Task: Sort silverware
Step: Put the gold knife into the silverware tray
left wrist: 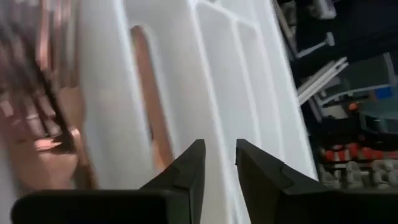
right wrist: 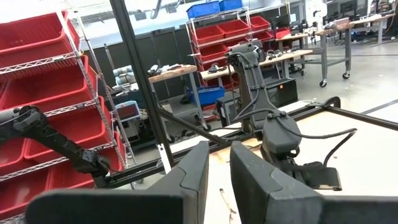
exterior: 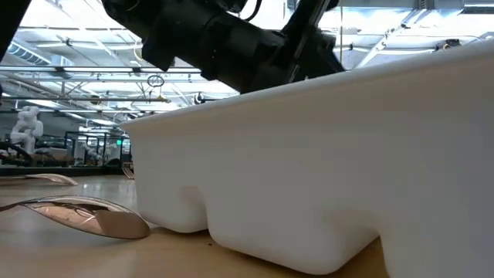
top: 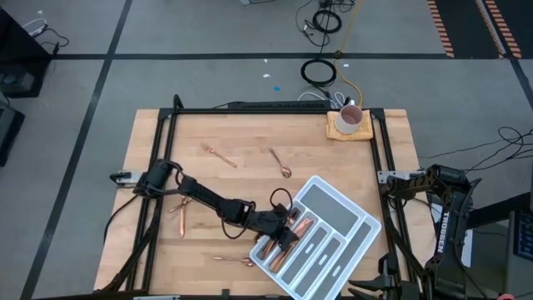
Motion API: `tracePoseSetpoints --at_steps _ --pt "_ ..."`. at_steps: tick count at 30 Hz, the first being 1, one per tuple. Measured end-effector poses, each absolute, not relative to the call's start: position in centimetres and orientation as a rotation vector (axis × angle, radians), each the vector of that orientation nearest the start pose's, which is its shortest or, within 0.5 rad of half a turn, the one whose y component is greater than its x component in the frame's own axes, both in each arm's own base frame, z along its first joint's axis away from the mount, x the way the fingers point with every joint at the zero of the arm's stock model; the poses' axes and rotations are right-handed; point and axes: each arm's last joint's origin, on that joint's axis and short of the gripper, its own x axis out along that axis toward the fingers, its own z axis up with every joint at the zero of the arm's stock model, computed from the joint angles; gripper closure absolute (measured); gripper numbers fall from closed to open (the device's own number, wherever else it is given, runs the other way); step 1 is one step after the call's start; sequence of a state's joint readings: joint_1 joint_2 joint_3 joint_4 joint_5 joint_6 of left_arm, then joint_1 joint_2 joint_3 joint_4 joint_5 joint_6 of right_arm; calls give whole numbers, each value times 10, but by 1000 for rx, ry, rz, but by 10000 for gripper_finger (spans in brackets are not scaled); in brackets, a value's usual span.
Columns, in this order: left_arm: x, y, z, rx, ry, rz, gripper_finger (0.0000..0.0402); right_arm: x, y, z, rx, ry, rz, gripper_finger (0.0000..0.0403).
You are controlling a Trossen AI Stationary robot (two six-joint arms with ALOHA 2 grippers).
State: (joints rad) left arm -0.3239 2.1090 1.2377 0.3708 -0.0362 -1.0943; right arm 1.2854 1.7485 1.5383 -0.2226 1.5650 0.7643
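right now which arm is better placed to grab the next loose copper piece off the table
Left, probably. Its hand hangs over the white divided plastic tray, near the slim copper piece lying on the wooden table. The right hand is parked high over the table's front right part.

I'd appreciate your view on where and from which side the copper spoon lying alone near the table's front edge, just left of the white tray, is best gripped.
Grip the spoon on its slim handle, near the middle, coming straight down from above. It lies flat on the table, so only a top approach gets fingers on both sides. The handle points away from the tray, leaving room there; the bowl end sits close to the tray wall. The left claw, over the tray, is nearest.
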Motion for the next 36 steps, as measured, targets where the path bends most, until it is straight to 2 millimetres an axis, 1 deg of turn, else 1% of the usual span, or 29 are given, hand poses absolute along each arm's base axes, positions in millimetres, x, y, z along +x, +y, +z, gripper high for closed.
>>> tracePoseSetpoints --at_steps 3,4,5,7,9,10,12,14,16,18,20,23,26,30,33,36 --pt "425 -132 142 -1032 584 -41 302 135 357 342 338 -45 -278 348" --pt "428 -128 146 -1046 577 -86 301 135 357 342 339 -45 -278 348" --pt "430 -124 155 -1052 568 -153 301 135 357 342 340 -45 -278 348" --pt "435 -117 186 -1030 504 -291 301 135 357 342 339 -45 -278 348" --pt "429 -113 223 -960 460 -376 302 135 357 342 339 -45 -278 348" --pt "424 -112 239 -900 452 -387 305 135 357 342 339 -45 -278 348" --pt "408 -104 264 -727 509 -315 310 135 357 342 340 -45 -278 348" --pt "384 -93 286 -551 609 -143 314 135 357 342 339 -45 -278 348" --pt "353 -82 305 -426 708 84 315 135 357 342 339 -45 -278 348" --pt "319 -76 314 -343 812 287 316 135 357 342 336 -45 -278 348" --pt "288 -72 315 -332 899 469 316 135 357 342 331 -45 -279 348" --pt "242 -67 316 -417 995 715 316 135 356 341 324 -46 -283 348" --pt "202 -72 304 -534 1012 954 316 136 356 341 322 -46 -285 348" --pt "170 -82 279 -692 944 1061 314 135 355 339 335 -48 -285 348" --pt "159 -92 253 -749 971 1074 306 135 354 337 361 -52 -284 348" --pt "150 -94 229 -736 1003 1132 296 135 353 336 385 -55 -284 346"
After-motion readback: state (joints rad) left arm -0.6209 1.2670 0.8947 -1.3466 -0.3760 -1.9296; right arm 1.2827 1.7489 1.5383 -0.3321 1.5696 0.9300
